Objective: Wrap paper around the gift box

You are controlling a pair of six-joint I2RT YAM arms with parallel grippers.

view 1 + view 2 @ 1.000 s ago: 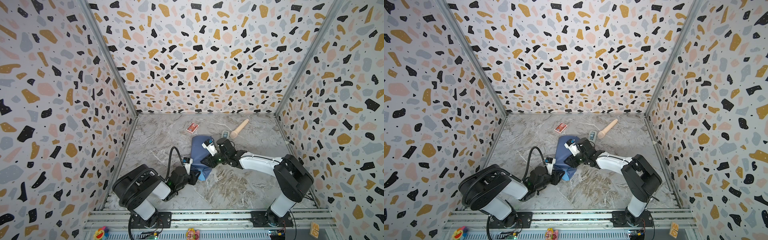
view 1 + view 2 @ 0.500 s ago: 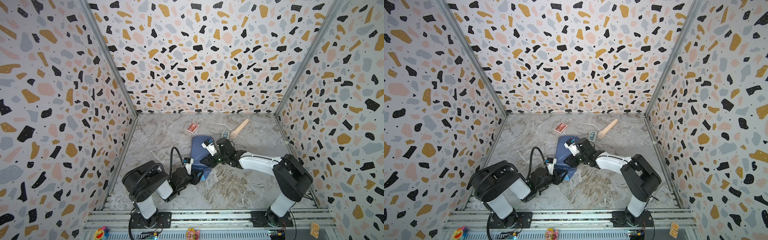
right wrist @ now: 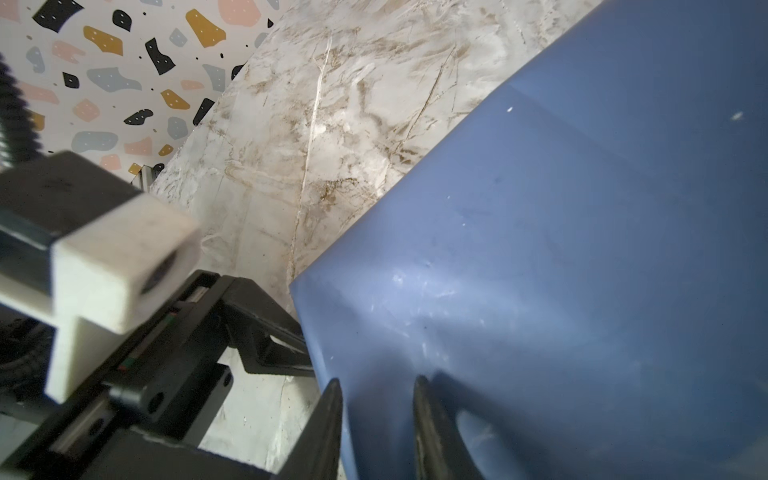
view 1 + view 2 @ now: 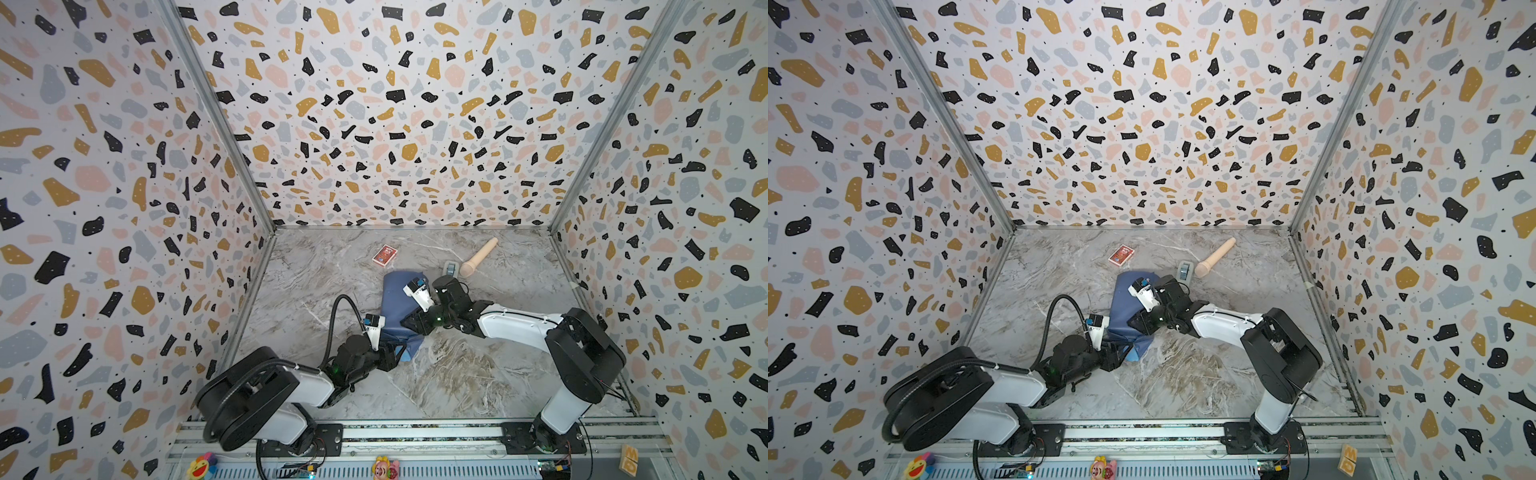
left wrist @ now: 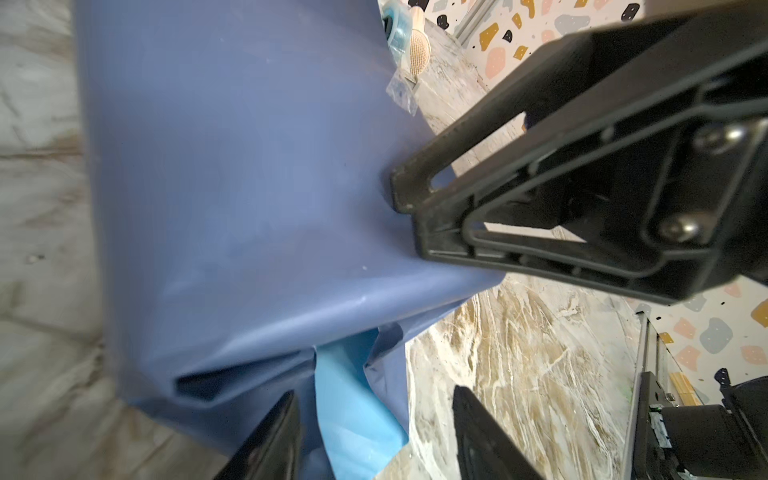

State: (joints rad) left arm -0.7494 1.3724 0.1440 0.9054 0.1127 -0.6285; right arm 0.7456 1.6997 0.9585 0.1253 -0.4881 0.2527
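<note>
Left gripper (image 5: 374,399): jaws spread, with a pale-blue flap of the paper (image 5: 249,187) lying loose between them and neither finger gripping it. I judge the end fold on this side is not yet made, and the open jaws sit where they could take that flap.

Right gripper (image 3: 378,386): jaws narrowly apart, tips at the paper's edge, one finger on the sheet and one just off it. I cannot tell whether they nip a fold or only press down. Its likely job is to pin the wrap over the box so the sheet does not spring open while the left arm works the end.

The box sits under the paper mid-table (image 4: 457,374), between the two grippers. None of its surface shows for certain, only a blocky shape under the blue. A dark pocket beneath the folded end in the left wrist view may be box or shadow.

In both top views the grippers cover the near end of the parcel. A clear scrap (image 5: 401,93) at the paper's far edge may be tape, but it is too blurred to say. The card pack (image 4: 384,254) lies well apart
</note>
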